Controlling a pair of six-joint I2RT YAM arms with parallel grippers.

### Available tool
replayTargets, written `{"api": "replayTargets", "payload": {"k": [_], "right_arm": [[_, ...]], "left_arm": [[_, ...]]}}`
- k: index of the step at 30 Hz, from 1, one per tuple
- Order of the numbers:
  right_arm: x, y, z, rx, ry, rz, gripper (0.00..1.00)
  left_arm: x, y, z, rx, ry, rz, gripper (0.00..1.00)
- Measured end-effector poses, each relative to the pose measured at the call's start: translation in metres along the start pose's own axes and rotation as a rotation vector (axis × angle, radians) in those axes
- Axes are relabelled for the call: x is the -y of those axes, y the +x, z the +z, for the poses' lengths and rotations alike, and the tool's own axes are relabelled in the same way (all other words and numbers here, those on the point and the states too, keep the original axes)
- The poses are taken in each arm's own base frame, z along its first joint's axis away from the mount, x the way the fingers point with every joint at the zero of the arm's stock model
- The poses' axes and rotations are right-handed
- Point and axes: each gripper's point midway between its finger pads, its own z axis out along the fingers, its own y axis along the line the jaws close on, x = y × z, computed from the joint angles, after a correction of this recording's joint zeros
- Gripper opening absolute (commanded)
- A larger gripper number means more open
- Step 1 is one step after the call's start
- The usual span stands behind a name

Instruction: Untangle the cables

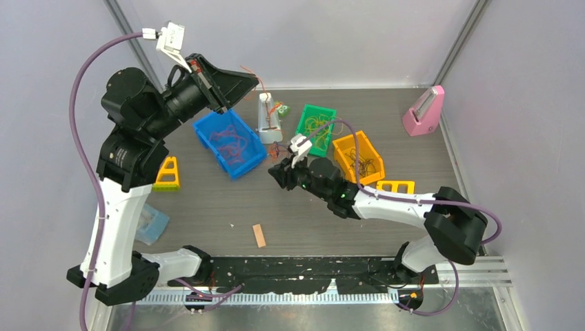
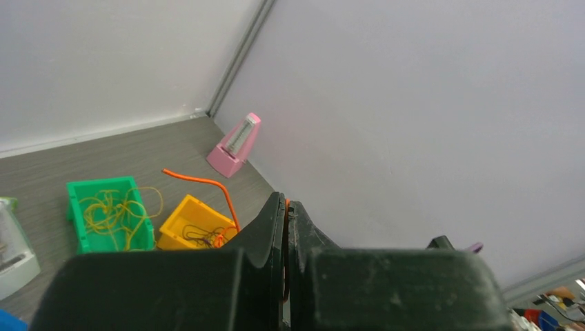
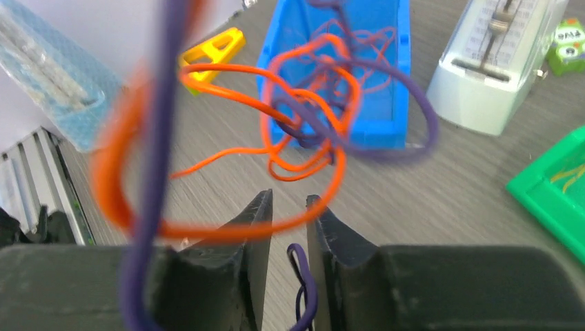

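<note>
Two arms worked over the grey wood-grain table (image 1: 207,207). The left gripper (image 2: 284,207) hung raised at about 11 o'clock of the table. Its black fingers were pressed together on one thin orange cable (image 2: 200,181), which arched out from the tips toward 10 o'clock in its wrist view.

The right gripper (image 3: 290,200) sat low near the table's middle, pointing toward 10 o'clock. Its two fingers stood only a narrow gap apart. One dark purple strand (image 3: 303,283) lay in that gap, but whether it was pinched I could not tell. Just beyond the fingertips lay one loose tangle of orange and dark purple wire loops (image 3: 307,127), with the blue bin behind it at 12 o'clock in that view.

Three open plastic bins stood across the far half:
- One blue bin (image 1: 204,135) at 11 o'clock held reddish-purple strands (image 1: 231,143).
- One green bin (image 1: 321,107) at 12 o'clock held yellow strands (image 2: 110,210).
- One orange-yellow bin (image 1: 348,137) at 1 o'clock held dark strands (image 1: 362,164).

There were two metronomes. A white one (image 1: 268,117) stood between the blue and green bins, with a small green block (image 3: 569,45) just beside it. A pink one (image 1: 424,112) stood at 2 o'clock by the wall.

Two yellow plastic frames lay flat, a triangular one (image 1: 167,174) at 9 o'clock and a rectangular one (image 1: 395,186) at 3 o'clock. One flat tan strip (image 1: 259,235) lay at 6 o'clock, and one pale blue packet (image 1: 148,224) at 8 o'clock.
</note>
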Motion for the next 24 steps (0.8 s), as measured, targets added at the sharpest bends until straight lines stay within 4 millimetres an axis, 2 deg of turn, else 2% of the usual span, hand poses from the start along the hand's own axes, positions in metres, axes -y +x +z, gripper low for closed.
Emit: {"api": "replayTargets", "payload": {"k": [1,3,9,13,15,18,24], "right_arm": [[0.002,0.008,-0.004,-0.014,0.001,0.000,0.17],[0.006,0.024,-0.015,-0.044,0.004,0.001,0.07],[0.019,0.065,-0.054,-0.116,0.029,0.025,0.05],[0.030,0.076,-0.079,-0.124,0.071,0.047,0.05],[0.037,0.079,-0.090,-0.125,0.113,0.065,0.05],[0.053,0.081,-0.110,-0.124,0.203,0.111,0.05],[0.086,0.080,-0.159,-0.079,0.394,0.252,0.05]], "left_arm": [[-0.003,-0.001,0.000,0.002,-0.010,0.004,0.00],[-0.008,-0.006,0.000,0.013,-0.030,0.013,0.00],[-0.021,-0.032,-0.004,0.077,-0.087,0.042,0.00],[-0.039,-0.053,-0.010,0.126,-0.150,0.064,0.00],[-0.053,-0.059,-0.015,0.142,-0.199,0.065,0.00],[-0.088,-0.068,-0.028,0.184,-0.315,0.064,0.00],[-0.172,-0.057,-0.065,0.223,-0.583,0.007,0.00]]}}
